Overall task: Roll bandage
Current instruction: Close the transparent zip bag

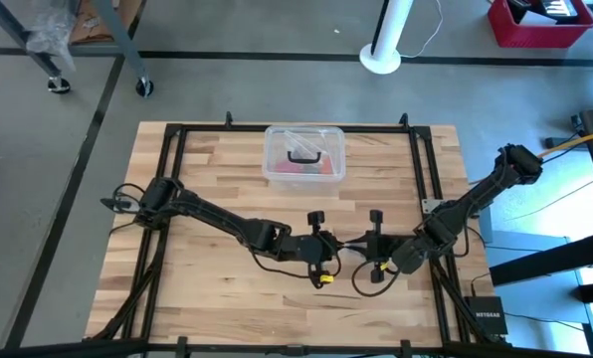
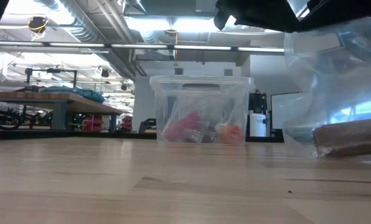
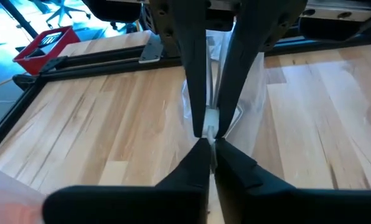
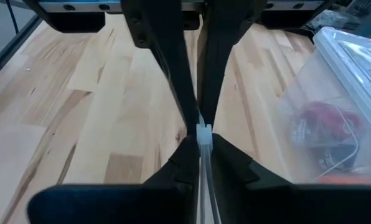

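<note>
Clear bag plastic (image 3: 226, 93) is pinched between my claws: left claw (image 3: 210, 146) and right claw (image 4: 201, 138) both clenched on its edge, tip to tip. Bandage (image 2: 350, 137) lies inside it. Bare wooden surface (image 1: 227, 288) surrounds us; box (image 1: 304, 154) stands well apart.

Brown bandage (image 2: 350, 138); clear bag (image 2: 335, 74); pale striped wooden table (image 1: 217, 169).

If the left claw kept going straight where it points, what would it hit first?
The right gripper, tip to tip with the left gripper; both pinch the clear plastic bag between them.
</note>
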